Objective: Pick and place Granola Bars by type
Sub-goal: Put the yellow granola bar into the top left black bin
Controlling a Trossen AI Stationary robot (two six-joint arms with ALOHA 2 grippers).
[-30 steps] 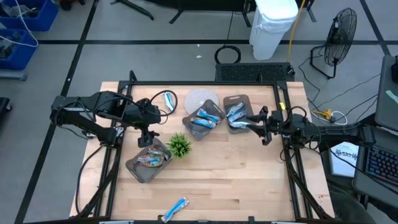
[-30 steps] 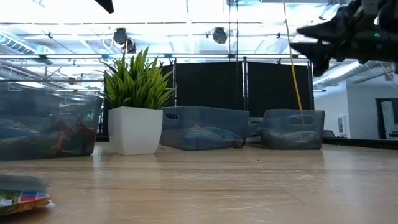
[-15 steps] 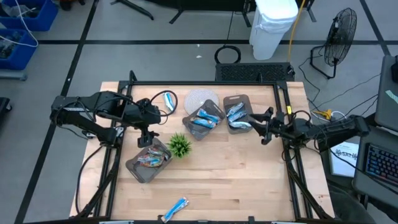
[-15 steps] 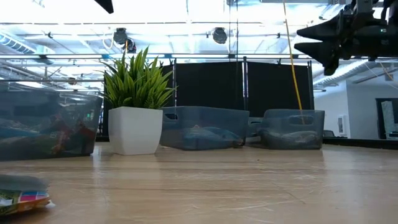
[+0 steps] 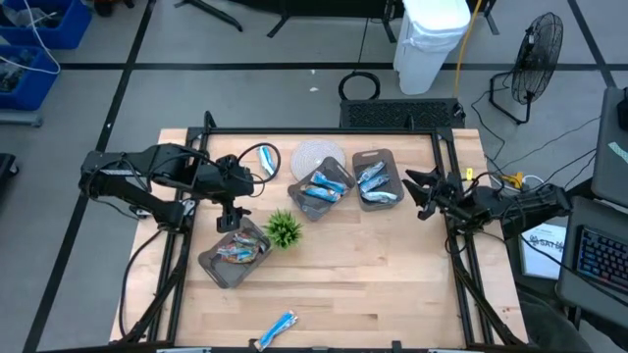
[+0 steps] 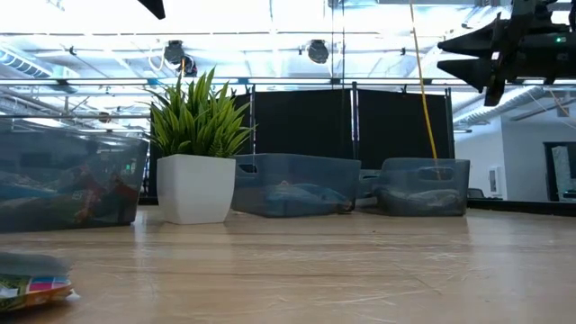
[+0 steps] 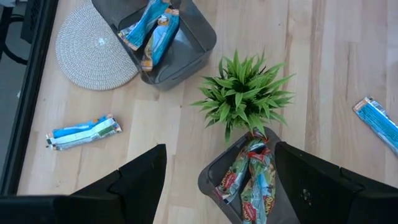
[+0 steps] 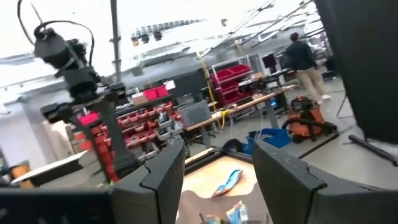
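**Foil Packets Sorted Across Three Trays; Both Arms Raised**

Foil Granola Bars lie in several places on the wooden desk (image 5: 373, 284). Nearest the front edge, one blue bar (image 5: 278, 329) lies loose and alone.

Farther in, the front-left tray (image 5: 234, 253) holds bars with red and greenish marks (image 7: 252, 177). The small green plant (image 5: 284, 228) stands just beside this tray.

The left gripper (image 5: 232, 208) hangs above the desk, over the far edge of that tray. Its fingers (image 7: 134, 183) are spread apart and hold nothing.

Beyond the plant, the middle tray (image 5: 320, 191) contains blue and silver bars (image 7: 152, 28). It partly overlaps a round woven mat (image 5: 314, 157). The right-hand tray (image 5: 377, 180) also contains blue and silver bars.

The right gripper (image 5: 420, 192) is raised just beside the right-hand tray, toward the desk's right edge. Its fingers (image 6: 468, 56) are parted and empty.

At the far left, one blue bar (image 5: 267, 159) lies apart on the bare desk, near the mat.

A person stands in the room far beyond the desk in the right wrist view.
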